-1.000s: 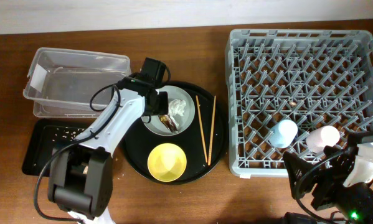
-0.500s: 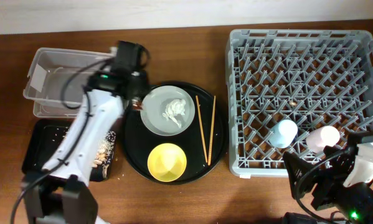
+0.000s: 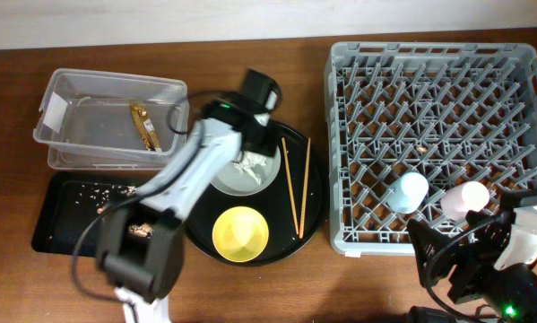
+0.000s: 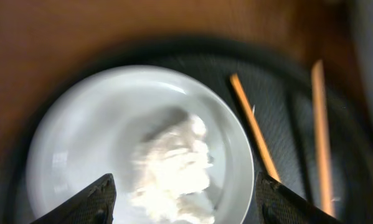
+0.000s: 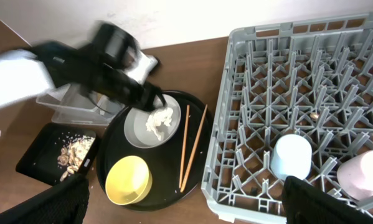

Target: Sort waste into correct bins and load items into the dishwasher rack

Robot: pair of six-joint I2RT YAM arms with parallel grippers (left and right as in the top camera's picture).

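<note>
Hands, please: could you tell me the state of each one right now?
Left hand: open, empty, over the pale grey-green round plate.
Right hand: open, holding nothing.

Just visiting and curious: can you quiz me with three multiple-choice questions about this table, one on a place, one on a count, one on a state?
1. Where is the yellow bowl? A in the dishwasher rack; B on the round black tray; C on the plate.
2. How many cups stand in the rack? A one; B two; C four.
3. The left gripper is: A open; B shut on the plate; C shut on the bowl.
Answers: 1 B, it sits on the tray. 2 B, a light-blue cup and a pink cup. 3 A, its jaws are spread above the plate, holding nothing.
</note>
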